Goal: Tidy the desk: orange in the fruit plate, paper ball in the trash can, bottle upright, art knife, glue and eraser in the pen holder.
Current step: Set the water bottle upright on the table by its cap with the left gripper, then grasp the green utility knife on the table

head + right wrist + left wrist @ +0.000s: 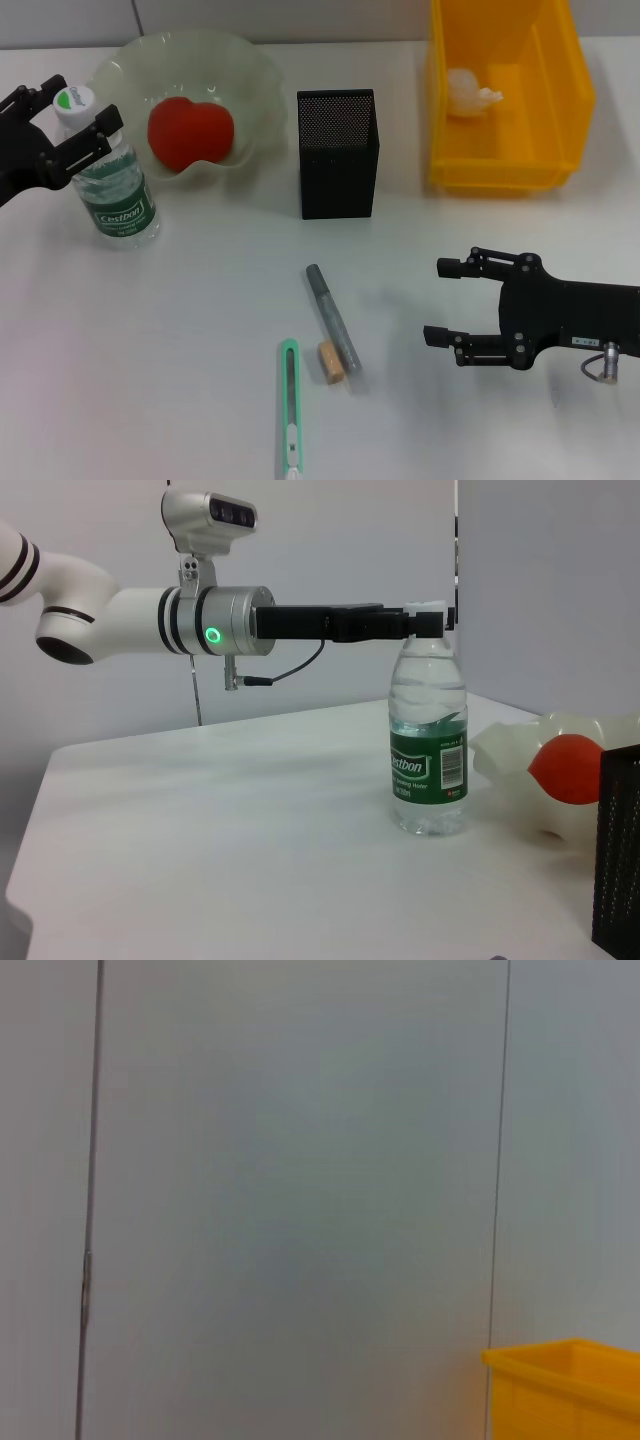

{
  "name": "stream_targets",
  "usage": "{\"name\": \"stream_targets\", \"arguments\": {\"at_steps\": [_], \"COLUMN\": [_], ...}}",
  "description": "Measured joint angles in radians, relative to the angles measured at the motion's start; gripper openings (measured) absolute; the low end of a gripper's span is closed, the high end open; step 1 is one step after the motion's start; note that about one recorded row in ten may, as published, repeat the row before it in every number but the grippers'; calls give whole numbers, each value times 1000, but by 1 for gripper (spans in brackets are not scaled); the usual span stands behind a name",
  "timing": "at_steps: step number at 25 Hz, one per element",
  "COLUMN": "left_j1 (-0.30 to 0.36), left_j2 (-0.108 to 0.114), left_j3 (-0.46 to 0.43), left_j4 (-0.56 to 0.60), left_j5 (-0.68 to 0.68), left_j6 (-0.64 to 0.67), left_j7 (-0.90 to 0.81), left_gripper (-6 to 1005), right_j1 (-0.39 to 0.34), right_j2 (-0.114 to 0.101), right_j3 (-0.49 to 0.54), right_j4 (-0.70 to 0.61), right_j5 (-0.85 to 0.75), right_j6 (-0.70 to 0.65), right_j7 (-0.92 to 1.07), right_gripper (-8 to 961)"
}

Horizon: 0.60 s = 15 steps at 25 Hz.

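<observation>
White desk: left gripper [72, 118] jaws open around the upright bottle's cap; right gripper [452, 301] jaws wide.

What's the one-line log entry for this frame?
left gripper: around bottle cap, bottle upright | right gripper: open, hovering near art knife | pen holder

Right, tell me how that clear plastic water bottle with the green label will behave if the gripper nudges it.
The clear plastic water bottle stands upright and looks nearly full, so it is probably fairly heavy and steady. Tall and narrow, it could still tip if pushed near the white cap, where the left gripper sits. On its side it would likely roll.
</observation>
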Motion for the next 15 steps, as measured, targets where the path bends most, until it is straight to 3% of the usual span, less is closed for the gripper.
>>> {"name": "stream_targets", "arguments": {"at_steps": [8, 15], "left_j1": [0, 4], "left_j2": [1, 7], "left_j3": [-1, -1], "left_j4": [0, 0], "left_j5": [-5, -70], "left_j6": [38, 147], "left_j7": [-11, -52], "left_gripper": [789, 787], "right_j1": [1, 2], "right_j2": [0, 0], "right_j3": [0, 0], "right_j4": [2, 4], "right_j5": [0, 1], "right_j6": [0, 0], "right_j7": [0, 0], "right_gripper": [800, 800]}}
